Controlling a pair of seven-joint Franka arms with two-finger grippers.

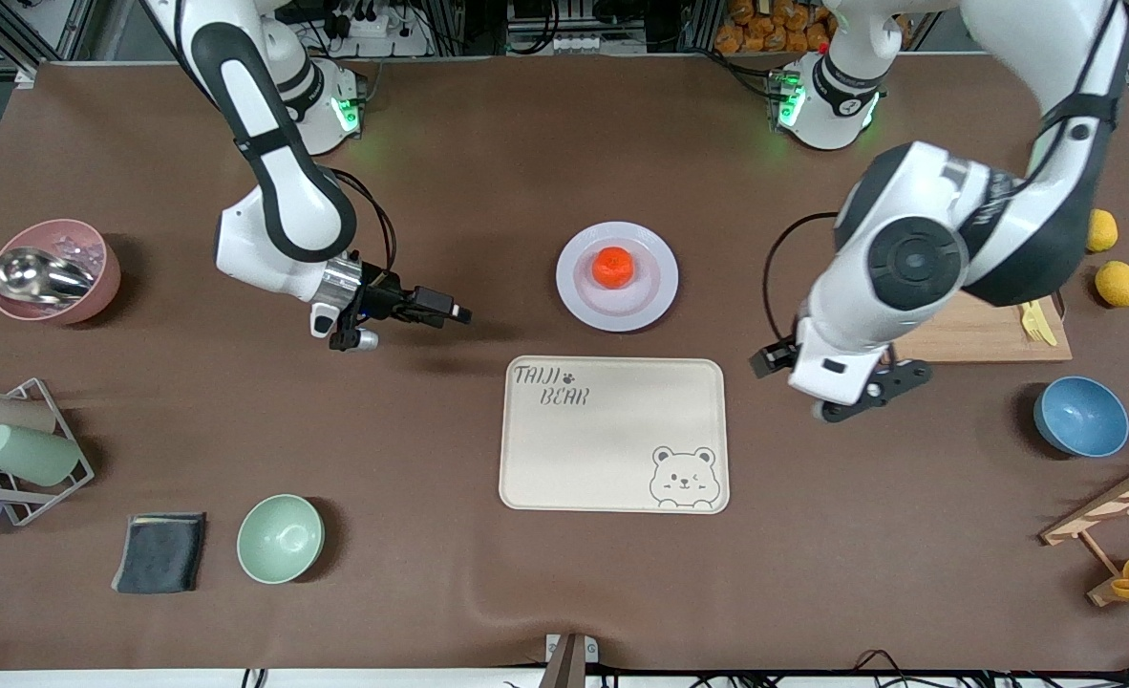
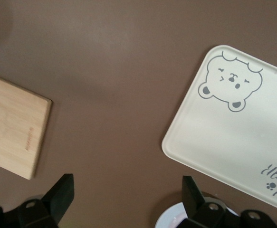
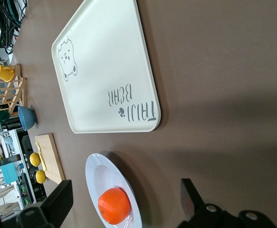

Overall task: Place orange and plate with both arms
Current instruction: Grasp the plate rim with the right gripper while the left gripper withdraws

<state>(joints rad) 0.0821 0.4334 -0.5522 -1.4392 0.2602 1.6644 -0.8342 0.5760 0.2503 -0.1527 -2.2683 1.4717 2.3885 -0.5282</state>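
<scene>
Table (image 1: pixel 564 592) first, brown and wide, with both arms hanging over it and holding nothing. Next in size is the cream bear tray (image 1: pixel 612 435), lying between the two grippers and nearer the front camera than either set of jaws reaches. The plate (image 1: pixel 617 276) sits just beside the tray's farther edge, roughly midway between the two grippers, and the orange (image 1: pixel 614 267) rests on it near the centre. The left gripper (image 1: pixel 884 387) hovers over bare table between the tray and the wooden board (image 1: pixel 980 334), its jaws spread wide apart and empty. The right gripper (image 1: pixel 431 308) hovers over bare table toward the right arm's end, jaws likewise parted, the plate and orange lying ahead of its fingertips, well apart.
</scene>
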